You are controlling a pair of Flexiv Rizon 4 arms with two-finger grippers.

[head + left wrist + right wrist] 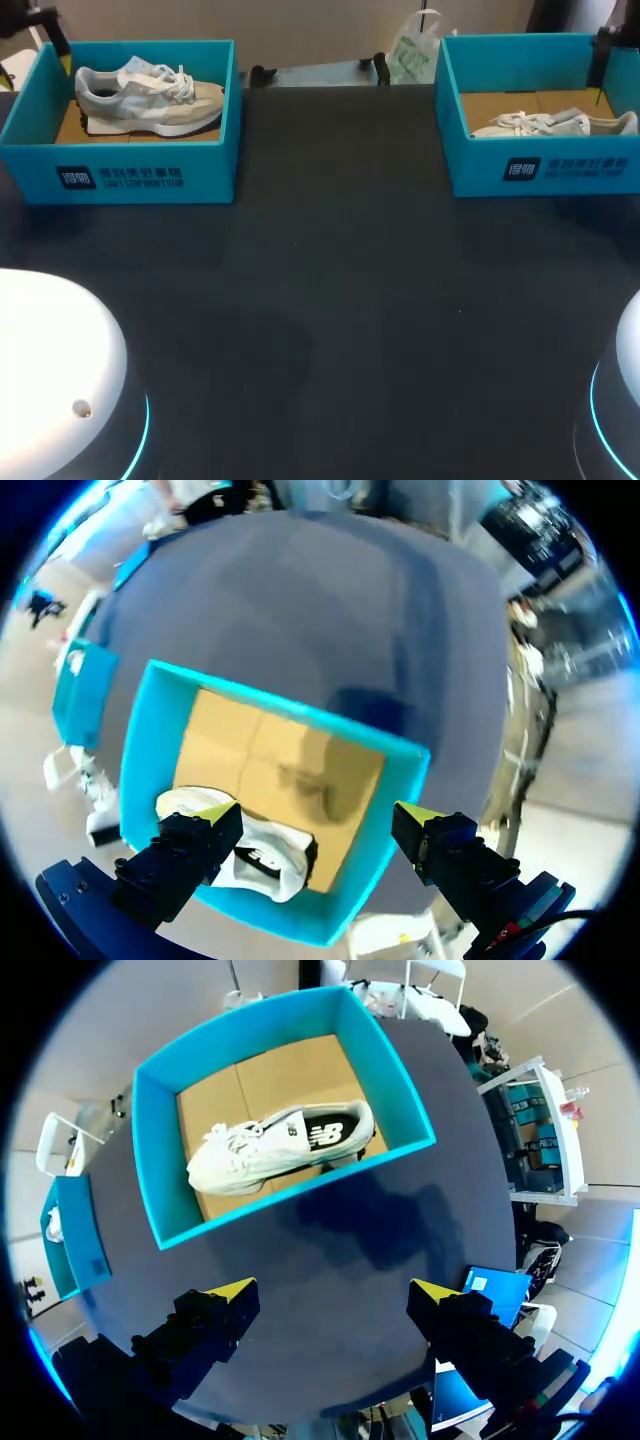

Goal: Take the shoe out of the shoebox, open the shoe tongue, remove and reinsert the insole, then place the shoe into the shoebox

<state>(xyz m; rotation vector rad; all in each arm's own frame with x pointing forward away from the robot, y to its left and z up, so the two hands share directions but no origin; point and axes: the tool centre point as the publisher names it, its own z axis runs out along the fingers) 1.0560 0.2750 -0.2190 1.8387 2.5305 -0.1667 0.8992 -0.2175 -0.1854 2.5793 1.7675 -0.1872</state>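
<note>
At the far left corner of the tabletop (330, 300), a grey-and-white sneaker (150, 95) sits inside its teal shoebox (145, 170), sole down on the cardboard floor. The left hand (318, 815) hangs above it, fingers spread wide and holding nothing. In the left wrist view one finger is over the shoe's end and the other looks to be outside the box wall.

Over on the right, a white sneaker (280, 1145) lies in the second shoebox (150, 1160). The right hand (335, 1290) is also wide open and empty, with that box ahead of its fingers rather than under them.

So this reads as the very first step: neither shoe is out of its box yet, and nothing is gripped. The left hand looks closer to a pick. The next move, I'd say, calls for shifting it so both fingers clear the wall. Then it should drop in, straddle the sneaker across its upper, close, and lift straight up past the rim.
</note>
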